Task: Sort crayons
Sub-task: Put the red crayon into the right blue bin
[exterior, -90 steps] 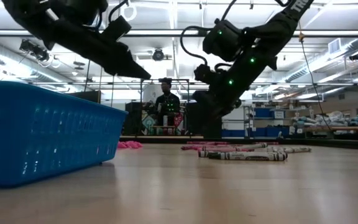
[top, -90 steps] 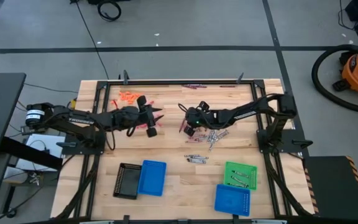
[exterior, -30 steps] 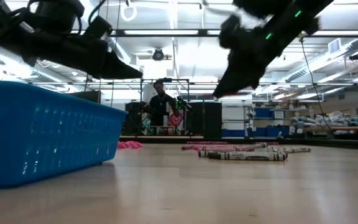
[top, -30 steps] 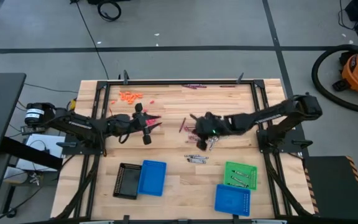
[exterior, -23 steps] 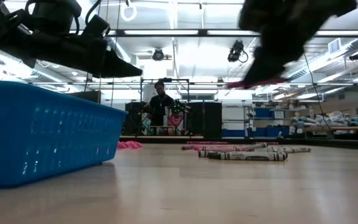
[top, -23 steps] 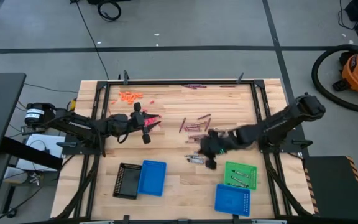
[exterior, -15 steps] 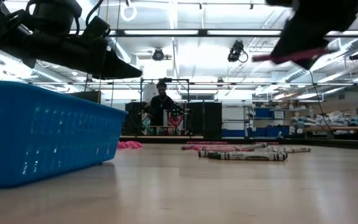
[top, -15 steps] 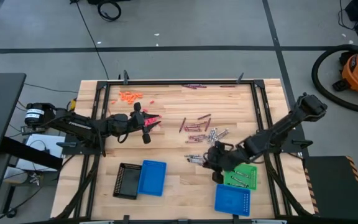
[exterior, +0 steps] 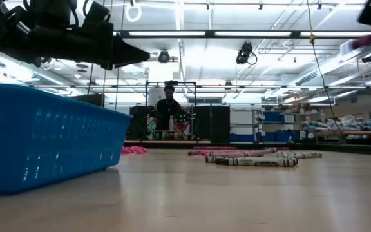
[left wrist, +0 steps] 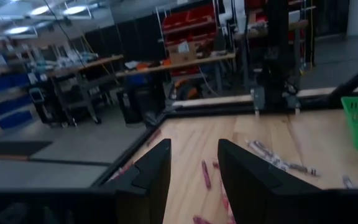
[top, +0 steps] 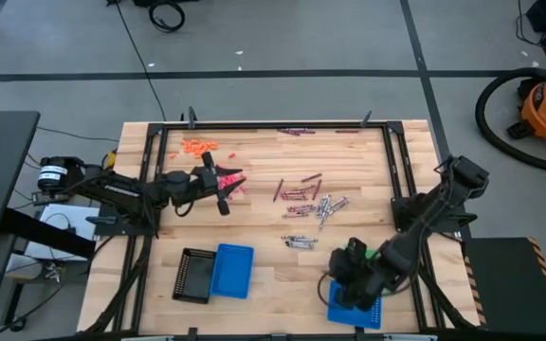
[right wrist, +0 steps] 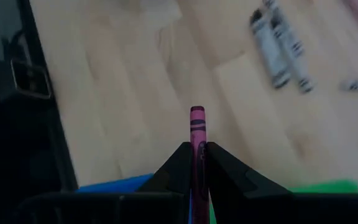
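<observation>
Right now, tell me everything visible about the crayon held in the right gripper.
The purple-pink crayon is a short thin stick in a paper wrapper with dark bands near its blunt tip. It is clamped between the two dark fingers of the right gripper; roughly half of it sticks straight out past the fingertips, touching nothing else. It is carried in the air over the wooden table near its front right, by the blue tray and green tray.

Bright, even, lit by ceiling strip lights [exterior: 192, 33] above the left gripper [exterior: 131, 55]; soft shadows; motion blur around the right gripper [right wrist: 197, 163], crayons [right wrist: 278, 53] beyond perhaps defocused.
</observation>
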